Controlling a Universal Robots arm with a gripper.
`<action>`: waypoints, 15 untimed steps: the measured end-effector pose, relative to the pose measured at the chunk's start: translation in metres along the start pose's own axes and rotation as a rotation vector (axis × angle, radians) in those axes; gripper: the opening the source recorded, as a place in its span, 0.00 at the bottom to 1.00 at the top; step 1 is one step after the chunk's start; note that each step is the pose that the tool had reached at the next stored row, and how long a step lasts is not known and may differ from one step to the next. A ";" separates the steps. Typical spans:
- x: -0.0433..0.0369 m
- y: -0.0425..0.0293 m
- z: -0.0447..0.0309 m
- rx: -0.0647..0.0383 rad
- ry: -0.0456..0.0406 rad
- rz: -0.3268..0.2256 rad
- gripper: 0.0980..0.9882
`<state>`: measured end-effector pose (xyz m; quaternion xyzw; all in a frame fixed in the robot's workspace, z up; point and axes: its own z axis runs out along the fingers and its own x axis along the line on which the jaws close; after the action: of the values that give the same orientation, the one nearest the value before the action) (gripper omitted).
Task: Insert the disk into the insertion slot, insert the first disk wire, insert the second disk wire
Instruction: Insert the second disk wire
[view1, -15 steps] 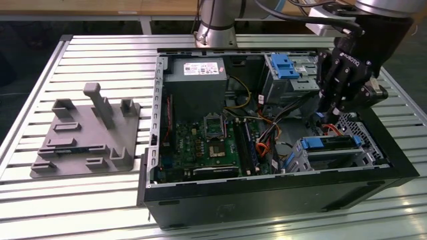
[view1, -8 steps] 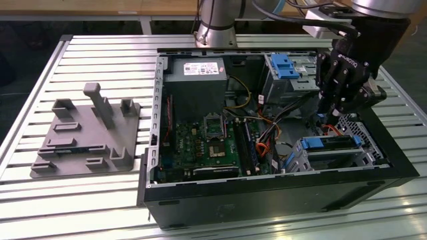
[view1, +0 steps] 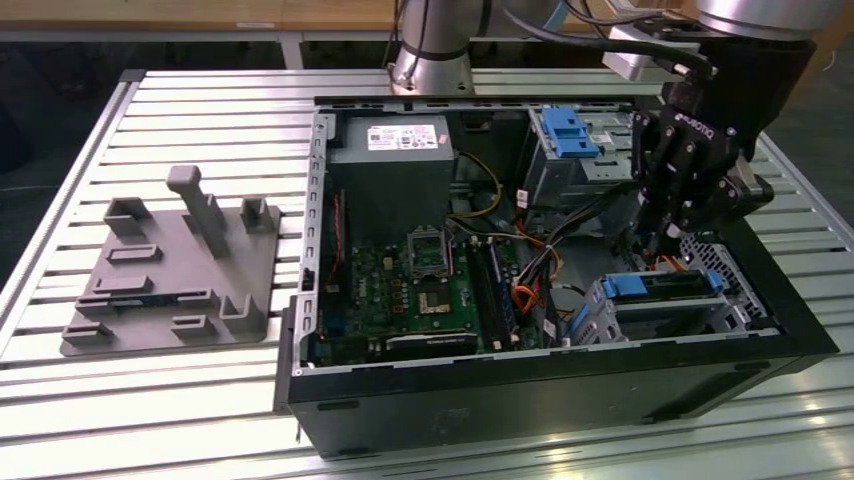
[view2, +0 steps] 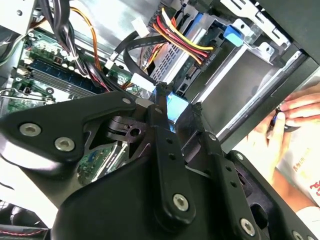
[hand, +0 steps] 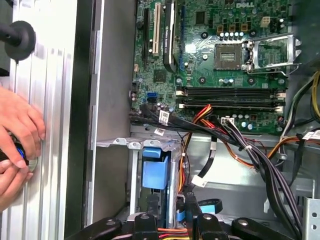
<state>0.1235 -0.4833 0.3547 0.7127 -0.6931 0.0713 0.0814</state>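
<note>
An open black computer case lies on a slatted metal table, its green motherboard exposed. Outside the case, toward the exterior view's left, rests a grey moulded fixture. The black gripper hangs inside the case, near its corner at the exterior view's lower right; whether it grips anything cannot be told. In that corner of the case sits the insertion slot, a silver perforated drive cage. The disk, mostly black with bright blue plastic at its ends, lies inside it. Red, yellow and black wires run within the case. A person's hands rest just outside the case wall.
</note>
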 end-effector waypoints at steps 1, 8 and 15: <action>-0.0005 0.0000 0.0001 0.001 0.0031 0.000 0.29; -0.0061 -0.0002 0.0019 0.007 0.0111 0.002 0.29; -0.0107 -0.0003 0.0013 0.007 0.0180 0.002 0.19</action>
<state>0.1235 -0.4731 0.3511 0.7116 -0.6928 0.0802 0.0851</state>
